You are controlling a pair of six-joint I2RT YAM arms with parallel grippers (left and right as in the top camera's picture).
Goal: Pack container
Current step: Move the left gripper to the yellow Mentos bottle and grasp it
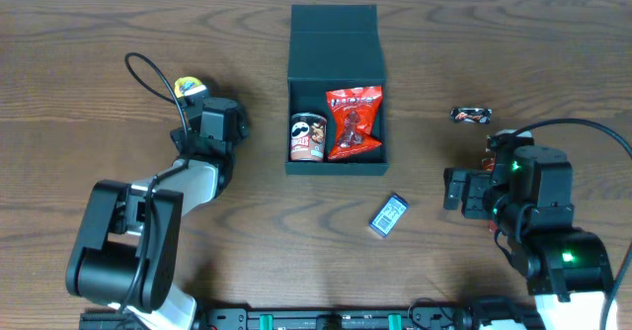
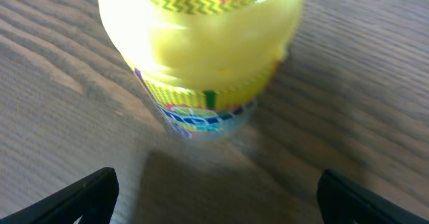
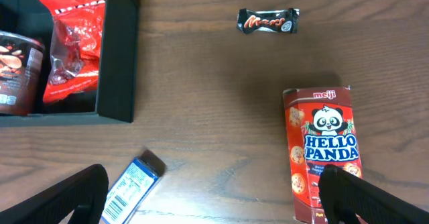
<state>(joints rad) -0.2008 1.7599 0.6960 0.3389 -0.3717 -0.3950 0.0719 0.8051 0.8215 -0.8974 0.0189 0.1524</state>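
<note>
Your left hand (image 2: 218, 200) is spread wide and empty, sitting low over the desk (image 1: 89, 34) with a yellow tub (image 2: 201, 43) right in front of its fingers. Your right hand (image 3: 224, 204) is wide open too, nothing in it, looking down at the desk with a red biscuit box (image 3: 325, 150) by one finger. The black box (image 1: 334, 43) sits mid-desk between both arms, lid flipped back, with a can (image 1: 307, 137) and a red bag (image 1: 354, 123) inside.

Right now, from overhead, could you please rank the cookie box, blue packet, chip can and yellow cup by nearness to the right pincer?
1. Cookie box, beside the right pincer.
2. Blue packet, mid-table.
3. Chip can, in the black box.
4. Yellow cup, far left.
</note>
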